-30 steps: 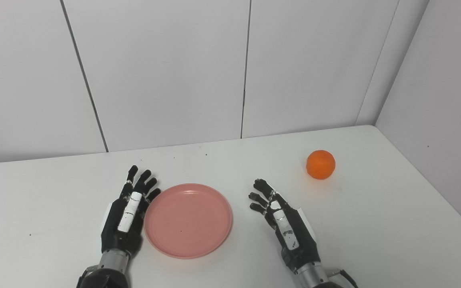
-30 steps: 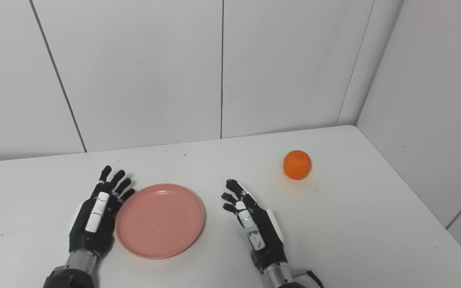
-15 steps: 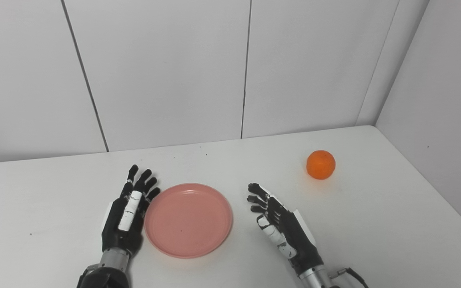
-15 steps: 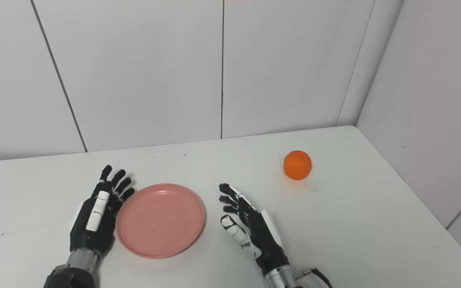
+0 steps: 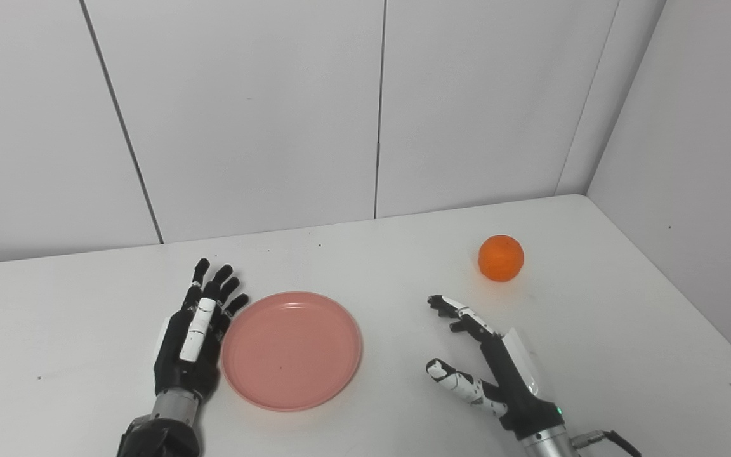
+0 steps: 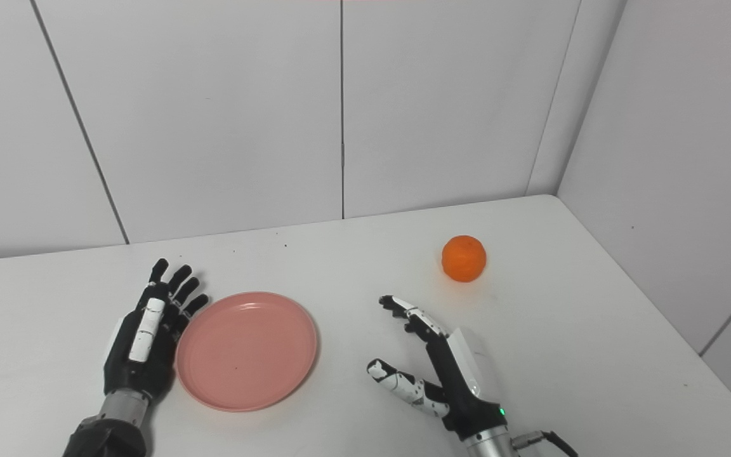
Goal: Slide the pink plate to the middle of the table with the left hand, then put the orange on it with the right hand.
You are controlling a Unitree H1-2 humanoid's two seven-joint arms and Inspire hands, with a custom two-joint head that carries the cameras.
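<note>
The pink plate [image 5: 292, 348] lies flat on the white table [image 5: 365, 266], left of the middle, with nothing on it. My left hand [image 5: 193, 333] rests open against the plate's left rim, fingers straight and pointing away from me. The orange [image 5: 500, 258] sits on the table at the far right, apart from both hands. My right hand [image 5: 492, 371] is open and empty, turned on its edge with the thumb spread toward the plate, between the plate and the orange and nearer to me than the orange.
White wall panels [image 5: 245, 114] close the table at the back, and a side wall [image 5: 695, 158] runs along its right edge. The table's front left and front right hold nothing but my arms.
My right hand has moved right and rolled from partly palm-up onto its edge, thumb spread out. The left hand, plate and orange have not moved. The camera has shifted slightly.
</note>
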